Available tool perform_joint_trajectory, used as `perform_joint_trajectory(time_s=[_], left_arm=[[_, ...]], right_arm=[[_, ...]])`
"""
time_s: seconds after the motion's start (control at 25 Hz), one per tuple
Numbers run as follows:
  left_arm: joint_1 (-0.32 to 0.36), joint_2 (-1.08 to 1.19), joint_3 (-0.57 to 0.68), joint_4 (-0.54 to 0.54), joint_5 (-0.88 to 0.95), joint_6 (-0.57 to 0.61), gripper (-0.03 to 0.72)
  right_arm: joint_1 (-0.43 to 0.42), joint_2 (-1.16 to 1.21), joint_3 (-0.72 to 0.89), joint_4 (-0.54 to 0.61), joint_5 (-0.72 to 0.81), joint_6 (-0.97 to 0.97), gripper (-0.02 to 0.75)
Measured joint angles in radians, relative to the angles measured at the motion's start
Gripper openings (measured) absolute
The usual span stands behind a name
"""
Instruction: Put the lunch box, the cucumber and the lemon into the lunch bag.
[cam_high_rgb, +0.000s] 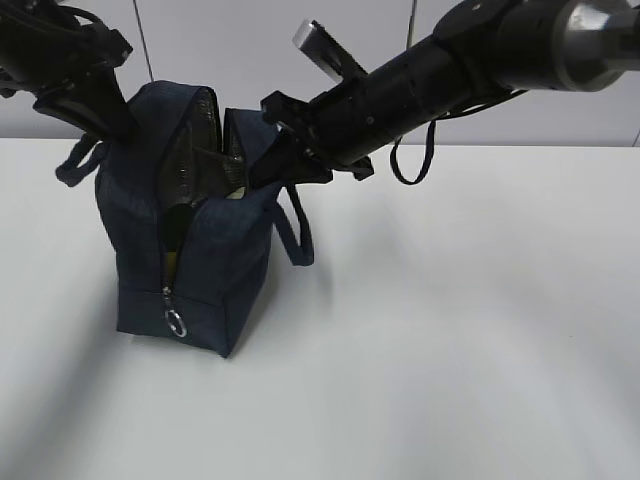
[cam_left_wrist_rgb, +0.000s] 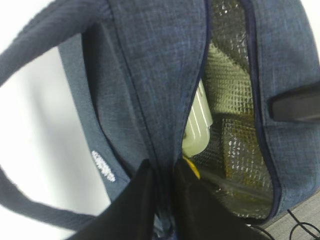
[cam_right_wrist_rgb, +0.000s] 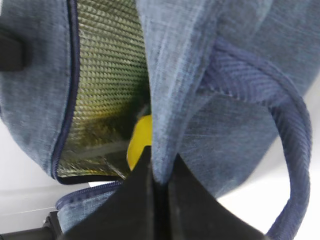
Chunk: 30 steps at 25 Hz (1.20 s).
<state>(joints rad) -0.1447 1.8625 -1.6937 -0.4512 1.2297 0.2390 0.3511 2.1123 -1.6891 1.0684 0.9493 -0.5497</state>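
Observation:
The dark navy lunch bag (cam_high_rgb: 215, 270) stands upright on the white table with its top open. My left gripper (cam_left_wrist_rgb: 162, 167) is shut on the bag's left rim fabric (cam_left_wrist_rgb: 150, 75). Across the opening, my right gripper (cam_right_wrist_rgb: 160, 160) is pinched shut on the opposite wall (cam_right_wrist_rgb: 210, 100). Seen from outside, the left gripper (cam_high_rgb: 120, 130) and right gripper (cam_high_rgb: 262, 175) hold the two rims apart. Inside, against the silver lining, lie the pale green lid of the lunch box (cam_left_wrist_rgb: 197, 125) and the yellow lemon (cam_right_wrist_rgb: 140, 142). The cucumber is hidden.
The bag's zipper ring pull (cam_high_rgb: 176, 322) hangs low on its near end. One loop handle (cam_high_rgb: 300, 230) droops on the right side, another (cam_high_rgb: 75, 165) on the left. A black cable (cam_high_rgb: 410, 165) dangles under the right arm. White table (cam_high_rgb: 450, 350) surrounds the bag.

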Motion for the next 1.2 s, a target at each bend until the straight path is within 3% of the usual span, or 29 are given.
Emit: perform_joint_trajectory(time_s=[0.6,0.88,1.2], left_arm=[[-0.173,0.002,0.000,-0.117,-0.045,-0.021,0.058],[-0.188,0.002,0.000,-0.122,-0.050,-0.029,0.058],[-0.188,0.002,0.000,-0.117,-0.097,-0.029,0.058]], right_arm=[[-0.096,-0.091,0.002,-0.128,0.134,0.020,0.001],[-0.103,-0.097,0.002,-0.247,0.167,0.066,0.001],[-0.105,-0.103,0.002,-0.270,0.167,0.072,0.005]])
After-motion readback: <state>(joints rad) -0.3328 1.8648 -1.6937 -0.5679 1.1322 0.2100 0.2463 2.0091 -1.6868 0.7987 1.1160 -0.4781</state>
